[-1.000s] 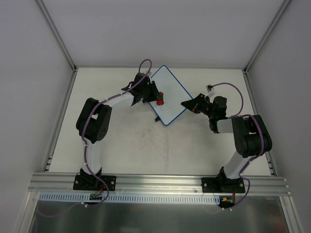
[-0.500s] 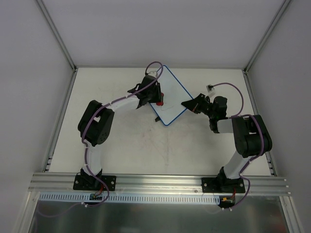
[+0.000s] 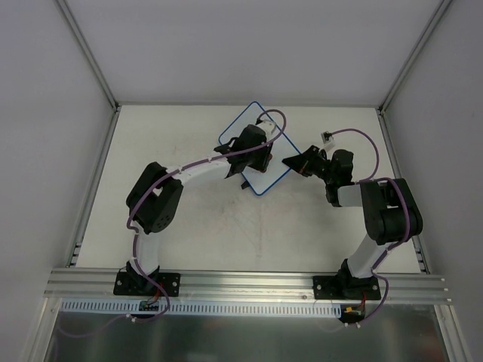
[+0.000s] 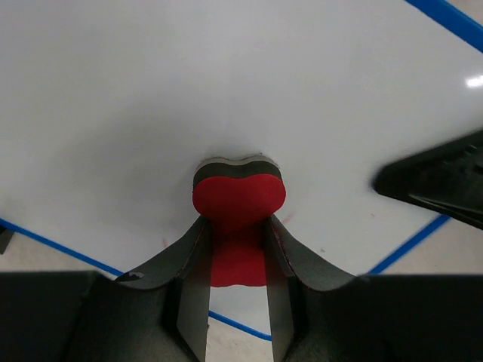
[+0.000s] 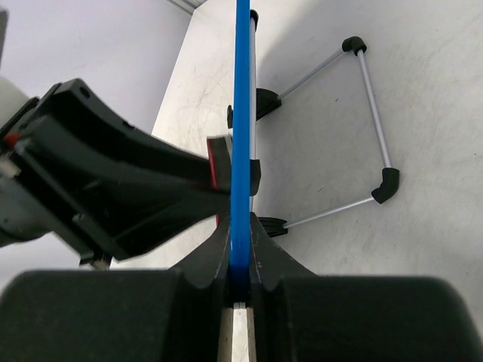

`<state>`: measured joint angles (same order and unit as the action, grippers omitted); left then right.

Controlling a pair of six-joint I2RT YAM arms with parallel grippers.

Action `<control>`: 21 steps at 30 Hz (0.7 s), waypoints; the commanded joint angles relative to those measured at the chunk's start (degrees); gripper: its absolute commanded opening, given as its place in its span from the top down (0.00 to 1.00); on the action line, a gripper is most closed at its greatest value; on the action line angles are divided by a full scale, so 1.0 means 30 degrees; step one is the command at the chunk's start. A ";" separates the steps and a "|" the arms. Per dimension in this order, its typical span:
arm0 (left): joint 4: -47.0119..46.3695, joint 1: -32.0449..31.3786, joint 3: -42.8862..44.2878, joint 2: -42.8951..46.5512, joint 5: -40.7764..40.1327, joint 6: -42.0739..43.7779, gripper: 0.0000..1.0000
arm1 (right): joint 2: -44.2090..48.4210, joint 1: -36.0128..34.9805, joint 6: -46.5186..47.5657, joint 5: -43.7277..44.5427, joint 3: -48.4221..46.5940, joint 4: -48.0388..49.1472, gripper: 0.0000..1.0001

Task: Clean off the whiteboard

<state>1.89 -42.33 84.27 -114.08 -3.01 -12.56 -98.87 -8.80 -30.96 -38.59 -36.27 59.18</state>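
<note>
Beyond the grooved aluminium rail [image 3: 249, 283] along the bottom of the overhead frame, the pale flat table [image 3: 196, 226] offers open surface between the two arms. There is more open surface left of centre, up to the side wall. At centre frame, near the table's far edge, the small blue-rimmed white rectangular whiteboard [image 3: 238, 130] sits turned like a diamond. The right gripper [image 3: 290, 161] pinches the board's rim at its right corner. Its wrist view shows that blue rim edge-on between the pressed fingers. The same view shows a thin wire stand [image 5: 375, 113] with black corner pieces on the table at right of frame, of which the overhead view shows only a black corner by the board's edge. The left gripper [image 3: 260, 154] hangs over the board's middle. Its wrist view shows the jaws clamped on a red heart-shaped foam eraser [image 4: 238, 197] with a dark backing. The eraser is set against the white face, well inside the blue edges.
</note>
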 commanded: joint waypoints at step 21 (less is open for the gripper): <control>0.1157 -0.1096 -0.0843 -0.1670 0.2237 -0.1146 1.00 | 0.0027 -0.0496 0.0242 -0.1757 -0.0302 0.1661 1.00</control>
<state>2.22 -45.23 84.29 -113.56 6.55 -11.79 -99.11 -8.49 -30.57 -39.16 -36.27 59.31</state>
